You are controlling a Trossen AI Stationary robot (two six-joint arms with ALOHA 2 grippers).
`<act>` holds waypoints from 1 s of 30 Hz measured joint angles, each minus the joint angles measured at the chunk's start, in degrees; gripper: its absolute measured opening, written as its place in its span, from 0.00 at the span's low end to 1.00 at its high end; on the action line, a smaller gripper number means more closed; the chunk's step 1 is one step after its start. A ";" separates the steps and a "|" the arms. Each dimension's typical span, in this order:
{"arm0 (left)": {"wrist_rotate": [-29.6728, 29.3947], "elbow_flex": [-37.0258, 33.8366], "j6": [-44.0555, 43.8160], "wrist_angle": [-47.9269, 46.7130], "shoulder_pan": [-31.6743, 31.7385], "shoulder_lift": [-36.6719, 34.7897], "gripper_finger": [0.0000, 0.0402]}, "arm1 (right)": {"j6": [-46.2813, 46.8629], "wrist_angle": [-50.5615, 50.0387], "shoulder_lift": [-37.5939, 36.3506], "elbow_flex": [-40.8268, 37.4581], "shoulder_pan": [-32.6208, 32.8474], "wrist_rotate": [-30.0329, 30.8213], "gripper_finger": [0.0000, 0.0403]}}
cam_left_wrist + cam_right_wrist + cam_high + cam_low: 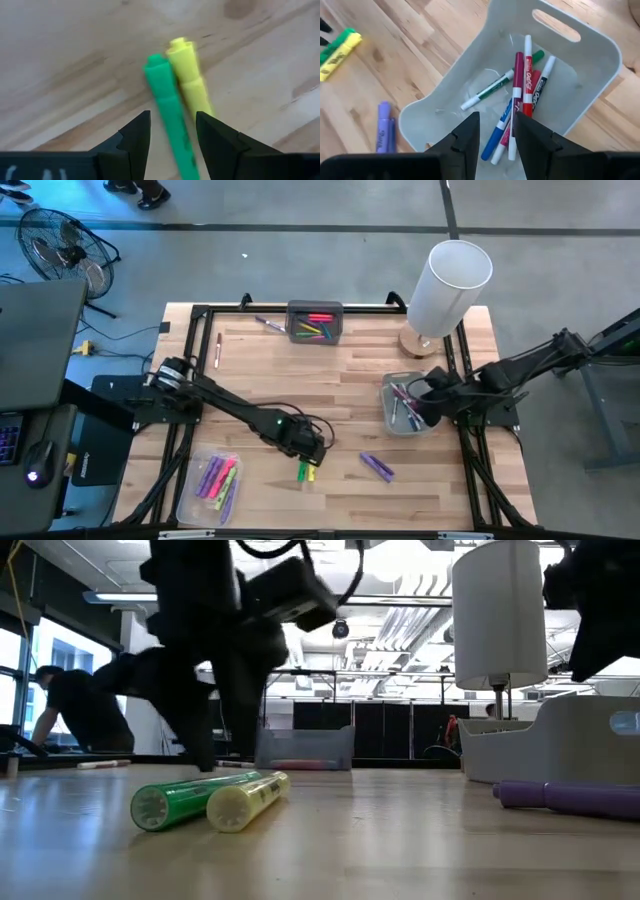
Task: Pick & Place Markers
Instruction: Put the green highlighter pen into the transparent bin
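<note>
A green marker point(172, 120) and a yellow marker point(192, 82) lie side by side on the wooden table, also seen in the high view and in the low view. My left gripper point(172, 130) is open and low over them, one finger on each side of the green marker's barrel, the yellow one partly under one finger. My right gripper point(496, 132) is open and empty above a grey tray point(600, 65) holding several markers point(526, 95). Two purple markers point(377, 466) lie between the arms.
A clear tray point(190, 502) with several bright markers sits near the table's near-left corner. A dark tray point(315, 308) with markers stands at the far edge, with loose markers point(268, 323) beside it. A white cylinder point(447, 285) on a round base stands far right. Bare wood lies mid-table.
</note>
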 joint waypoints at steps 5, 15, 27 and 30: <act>0.74 0.03 -1.78 -0.61 0.09 2.94 0.38 | -0.45 0.25 -2.00 0.00 0.01 0.03 0.27; -0.49 0.20 -3.01 -6.63 0.11 4.01 0.28 | -1.64 2.07 -2.23 0.09 0.01 -0.35 0.27; -0.92 -0.73 0.63 -11.97 -0.36 -0.25 0.13 | -4.15 7.54 -2.22 0.09 0.01 -1.22 0.27; -2.19 -0.26 1.04 -13.95 -1.12 -5.68 0.13 | -5.78 10.57 -2.18 0.09 0.01 -2.41 0.27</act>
